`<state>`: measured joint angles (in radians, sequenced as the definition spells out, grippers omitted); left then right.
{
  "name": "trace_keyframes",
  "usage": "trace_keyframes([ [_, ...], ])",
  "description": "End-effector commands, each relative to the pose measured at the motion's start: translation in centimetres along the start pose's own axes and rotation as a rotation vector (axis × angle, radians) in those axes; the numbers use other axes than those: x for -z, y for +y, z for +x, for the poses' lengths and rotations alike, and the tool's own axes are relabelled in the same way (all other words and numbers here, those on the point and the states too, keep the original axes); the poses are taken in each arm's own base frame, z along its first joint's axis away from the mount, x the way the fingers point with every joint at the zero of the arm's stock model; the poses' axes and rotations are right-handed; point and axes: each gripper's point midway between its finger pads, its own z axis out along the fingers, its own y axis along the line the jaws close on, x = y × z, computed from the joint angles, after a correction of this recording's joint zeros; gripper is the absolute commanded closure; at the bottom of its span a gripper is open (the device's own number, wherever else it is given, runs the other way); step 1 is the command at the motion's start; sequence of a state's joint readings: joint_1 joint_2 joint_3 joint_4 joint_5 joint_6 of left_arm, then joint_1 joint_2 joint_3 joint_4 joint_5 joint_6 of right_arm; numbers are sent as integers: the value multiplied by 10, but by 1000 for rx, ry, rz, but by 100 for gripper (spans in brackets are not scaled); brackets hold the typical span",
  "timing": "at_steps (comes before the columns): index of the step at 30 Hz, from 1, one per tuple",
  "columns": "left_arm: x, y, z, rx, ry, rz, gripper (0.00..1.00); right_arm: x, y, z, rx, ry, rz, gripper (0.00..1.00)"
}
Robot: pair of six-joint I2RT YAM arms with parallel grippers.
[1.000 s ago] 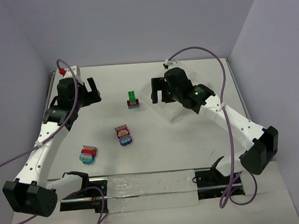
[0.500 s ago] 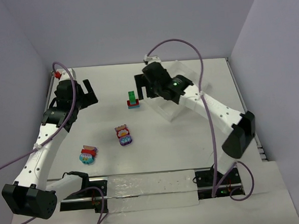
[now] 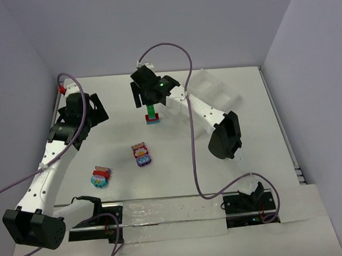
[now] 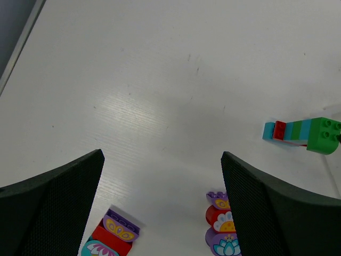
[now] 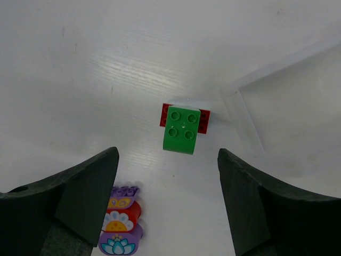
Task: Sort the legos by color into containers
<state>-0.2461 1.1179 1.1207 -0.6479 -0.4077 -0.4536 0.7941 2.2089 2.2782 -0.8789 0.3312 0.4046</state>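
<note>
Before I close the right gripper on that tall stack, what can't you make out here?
Tall stack: right wrist view shows the green top and red edges below, but the top hides the bricks between.
Clear tray: top view, right arm covers part, walls too faint to count sections; right wrist view cuts it off.
Middle clump, near clump: too small in top view; left wrist view cuts both at its bottom edge.
Right gripper: height above the stack unclear.

On the white tabletop (image 3: 174, 174), the tall stack (image 4: 303, 133) is banded green, teal and red, while the middle clump (image 5: 121, 224) and left clump (image 4: 112, 237) are purple and red with flower prints, the latter also teal.
</note>
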Motion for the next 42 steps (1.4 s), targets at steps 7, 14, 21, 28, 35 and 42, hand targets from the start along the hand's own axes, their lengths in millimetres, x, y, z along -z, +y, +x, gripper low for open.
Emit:
trace_keyframes([
  [7,12,7,-24,2,-79,-20,1,-32,-13,11,-68,41,68,14],
  [14,8,4,-16,3,-55,-4,1,-50,-16,21,-78,63,85,22],
  [21,10,8,-15,-7,-56,-13,1,-58,-9,24,-89,72,55,36],
  [28,13,11,-12,-10,-57,-16,1,-60,-10,27,-88,74,60,53],
  [35,18,14,-13,-8,-67,-21,1,-44,-11,12,-96,36,52,100],
  [42,27,-16,-9,-46,-29,169,1,21,13,-24,-65,-12,-164,100],
])
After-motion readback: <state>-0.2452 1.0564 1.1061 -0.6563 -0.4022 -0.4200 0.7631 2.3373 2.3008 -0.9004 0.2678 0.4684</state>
